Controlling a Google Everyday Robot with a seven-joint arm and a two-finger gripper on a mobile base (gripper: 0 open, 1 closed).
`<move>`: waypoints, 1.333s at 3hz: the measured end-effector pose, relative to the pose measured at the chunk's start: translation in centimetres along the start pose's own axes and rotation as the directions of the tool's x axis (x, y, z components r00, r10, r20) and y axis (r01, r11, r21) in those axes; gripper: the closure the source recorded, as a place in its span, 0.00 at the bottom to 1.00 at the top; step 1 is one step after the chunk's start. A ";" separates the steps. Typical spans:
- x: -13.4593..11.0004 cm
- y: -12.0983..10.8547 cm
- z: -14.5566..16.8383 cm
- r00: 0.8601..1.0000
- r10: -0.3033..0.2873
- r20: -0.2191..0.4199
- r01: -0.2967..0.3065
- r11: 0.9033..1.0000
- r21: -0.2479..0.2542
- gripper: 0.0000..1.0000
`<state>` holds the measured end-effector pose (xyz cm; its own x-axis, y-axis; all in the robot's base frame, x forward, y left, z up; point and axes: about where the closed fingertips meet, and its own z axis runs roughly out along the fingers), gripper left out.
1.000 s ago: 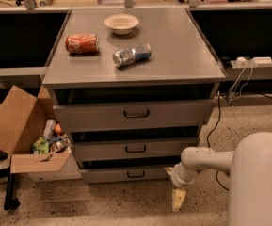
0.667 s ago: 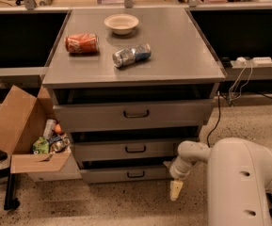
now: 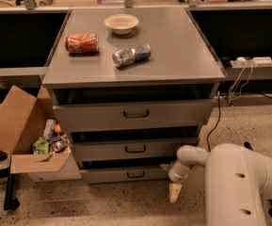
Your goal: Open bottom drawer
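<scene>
The grey cabinet (image 3: pixel 135 65) has three drawers. The bottom drawer (image 3: pixel 121 174) is the lowest and shortest front, with a small dark bar handle (image 3: pixel 135 174); it stands a little out from the cabinet. My gripper (image 3: pixel 174 190) hangs from the white arm (image 3: pixel 192 157) just right of the bottom drawer's right end, near the floor, its pale tip pointing down. It is apart from the handle.
The top drawer (image 3: pixel 135 114) and middle drawer (image 3: pixel 135 149) also stand slightly out. A red can (image 3: pixel 81 43), a silver can (image 3: pixel 131 55) and a white bowl (image 3: pixel 121 23) lie on top. A cardboard box (image 3: pixel 25 135) of litter sits at the left. Cables (image 3: pixel 234 79) hang at the right.
The arm has shifted left, toward the cabinet's lower right corner, and more of its white body fills the lower right. The drawers have not moved.
</scene>
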<state>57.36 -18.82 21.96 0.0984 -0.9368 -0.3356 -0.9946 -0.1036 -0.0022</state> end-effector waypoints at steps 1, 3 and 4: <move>0.2 -0.4 1.9 0.996 -0.087 0.015 0.087 0.996 0.016 0.00; -0.1 -2.6 2.6 0.987 -0.160 0.008 0.159 0.983 0.095 0.00; 0.1 -3.7 3.3 0.988 -0.152 -0.020 0.153 0.982 0.107 0.00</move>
<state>60.90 -17.46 18.85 0.2489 -0.9166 -0.3128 -0.9655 -0.2094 -0.1546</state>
